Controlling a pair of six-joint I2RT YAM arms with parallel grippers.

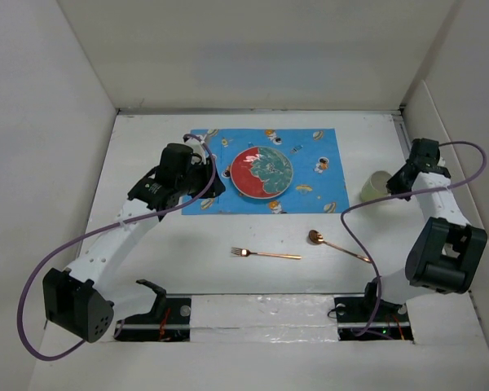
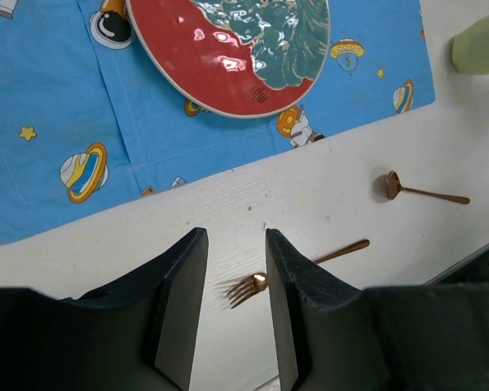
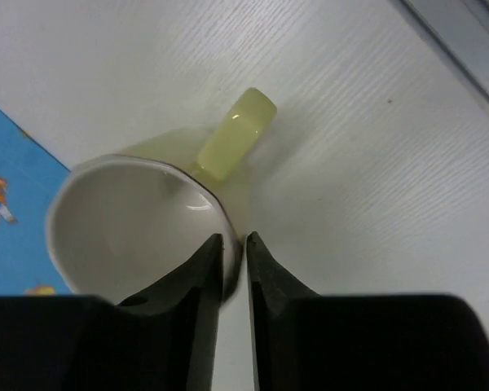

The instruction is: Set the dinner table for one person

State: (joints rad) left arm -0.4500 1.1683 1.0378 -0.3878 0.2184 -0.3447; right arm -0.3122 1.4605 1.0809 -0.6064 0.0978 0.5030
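Things on the big white dinner table, spread wide under both arms: one blue placemat with space pictures at the far middle, one red and green plate on top of it, one gold fork and one gold spoon on the bare table nearer the arms, lying apart, and one pale yellow cup just right of the placemat. Two grippers: left gripper over the placemat's left side, fingers apart, nothing between; right gripper at the cup, one finger inside, one outside, pinched on the rim beside the handle.
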